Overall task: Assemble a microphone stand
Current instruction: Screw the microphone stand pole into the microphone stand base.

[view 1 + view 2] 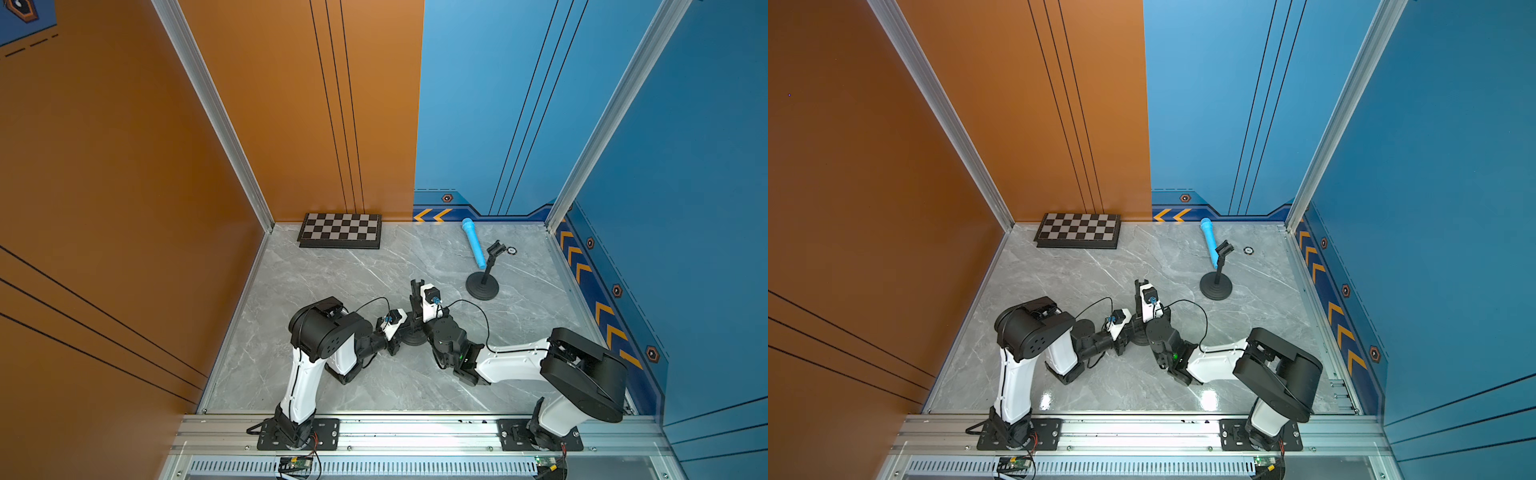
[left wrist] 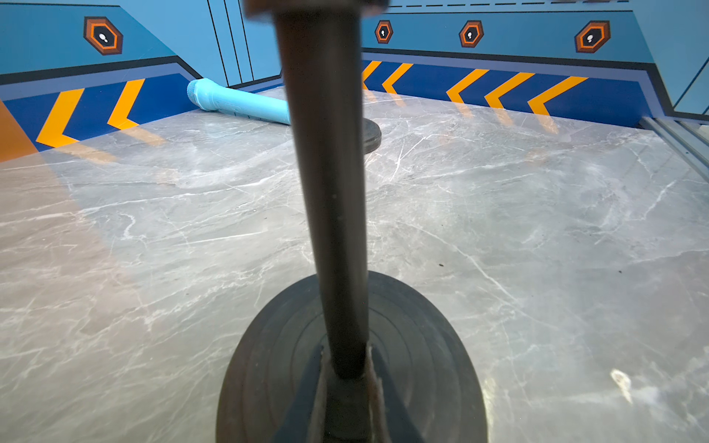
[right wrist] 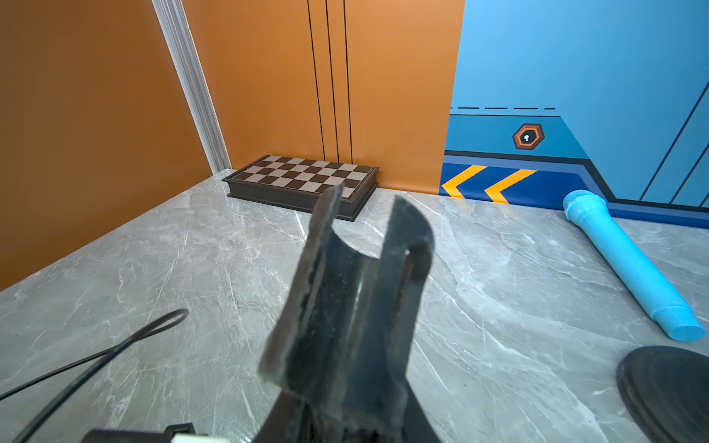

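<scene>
- Pole (image 2: 330,191) stood upright on its base (image 2: 422,345) near the middle of the table (image 2: 153,230), left gripper (image 2: 345,383) clamped narrow around it just above the base, likely to steady it while the top was fitted
- Right gripper (image 3: 353,412) appeared closed on the clip (image 3: 345,299), holding it open side up over the pole, probably to seat it there
- Mic (image 3: 629,268) lay on its side near the back wall, well apart from both arms, likely waiting for a finished stand
- Second stand (image 1: 484,274) with its own clip stood just beside the mic's tail
- Board (image 1: 340,230) sat against the back wall, unused
- Joint between clip and pole was hidden everywhere: both top views buried it under the wrists, and the left wrist view cut the pole off at the frame edge
- Right fingertips were mostly out of frame, so that grip was a judgement
</scene>
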`<action>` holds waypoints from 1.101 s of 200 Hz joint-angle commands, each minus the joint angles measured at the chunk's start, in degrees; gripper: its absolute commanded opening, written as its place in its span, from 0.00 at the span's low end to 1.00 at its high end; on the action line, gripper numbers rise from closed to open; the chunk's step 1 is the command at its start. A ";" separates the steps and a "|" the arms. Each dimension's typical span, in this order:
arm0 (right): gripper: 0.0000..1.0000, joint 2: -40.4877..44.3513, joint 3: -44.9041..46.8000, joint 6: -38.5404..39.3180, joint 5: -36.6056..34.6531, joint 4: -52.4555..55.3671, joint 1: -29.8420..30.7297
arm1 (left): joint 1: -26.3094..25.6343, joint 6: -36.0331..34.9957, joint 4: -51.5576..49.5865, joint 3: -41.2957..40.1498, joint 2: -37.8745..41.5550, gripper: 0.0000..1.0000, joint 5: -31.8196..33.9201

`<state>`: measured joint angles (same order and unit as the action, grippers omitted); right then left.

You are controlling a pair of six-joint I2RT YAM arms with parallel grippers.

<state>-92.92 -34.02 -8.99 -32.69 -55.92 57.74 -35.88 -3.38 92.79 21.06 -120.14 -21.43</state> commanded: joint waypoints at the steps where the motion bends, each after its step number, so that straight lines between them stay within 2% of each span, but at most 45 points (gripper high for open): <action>1: 0.13 -0.71 0.36 0.04 7.95 8.46 -1.00 | 1.22 0.48 -11.99 -1.38 -3.27 0.19 3.70; 13: 0.25 0.20 0.29 2.49 14.05 9.18 -1.68 | 1.16 0.34 -12.01 -1.42 -3.38 0.19 3.59; 51: 0.45 4.76 0.09 5.50 33.51 14.67 -8.06 | 1.16 0.08 -11.97 -1.46 -3.26 0.19 3.56; 86: 0.51 8.64 0.92 8.92 48.52 16.24 -13.98 | 1.16 0.05 -11.96 -1.50 -3.35 0.19 3.59; 124: 0.57 8.03 -0.68 12.45 65.26 18.27 -20.76 | 1.27 -0.05 -12.01 -1.57 -3.26 0.19 3.65; 166: 0.55 1.66 -5.85 12.80 73.41 17.26 -24.21 | 1.42 -0.12 -12.01 -1.78 -3.20 0.18 3.68; 201: 0.53 0.07 -9.25 12.87 75.20 18.55 -25.29 | 1.67 -0.11 -11.98 -2.01 -2.91 0.18 3.78; 220: 0.47 -0.57 -11.30 13.83 76.40 21.13 -25.64 | 1.80 -0.11 -11.95 -1.95 -3.08 0.18 3.70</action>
<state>-92.44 -42.24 3.22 39.51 -37.89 32.60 -35.70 -3.46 92.84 20.93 -120.14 -21.41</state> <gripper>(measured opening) 0.509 0.184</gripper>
